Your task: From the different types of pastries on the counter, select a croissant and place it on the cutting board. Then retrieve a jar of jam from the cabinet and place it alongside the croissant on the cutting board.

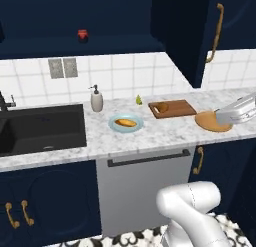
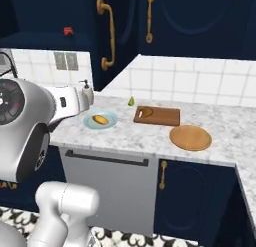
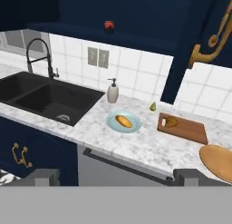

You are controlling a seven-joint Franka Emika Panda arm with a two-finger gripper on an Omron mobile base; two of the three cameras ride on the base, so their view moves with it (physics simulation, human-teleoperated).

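Looking over the white-grey speckled marble counter (image 1: pixel 165 133), we see the small lumpy golden-brown croissant (image 1: pixel 162 107) already lying on the flat reddish-brown wooden cutting board (image 1: pixel 180 109), near its left end. So we judge that the jam is the step in hand. The small squat red jar of jam (image 1: pixel 83 35) stands on the shelf of the open dark navy wall cabinet (image 1: pixel 75 21), high above the sink (image 1: pixel 40 127) and the soap bottle (image 1: pixel 96 99).

What could go wrong: the jar sits deep in a dark recess, so a reach that comes in too low may strike the shelf edge, and a careless push may tip the jar backward. Also the smooth orange-yellow bun (image 1: pixel 125 122) on the blue plate (image 1: pixel 114 126) is under the path.

The gripper (image 3: pixel 113 178) is well apart from the jar, which lies far ahead and above it. Its two dark tips stand wide apart, holding nothing.
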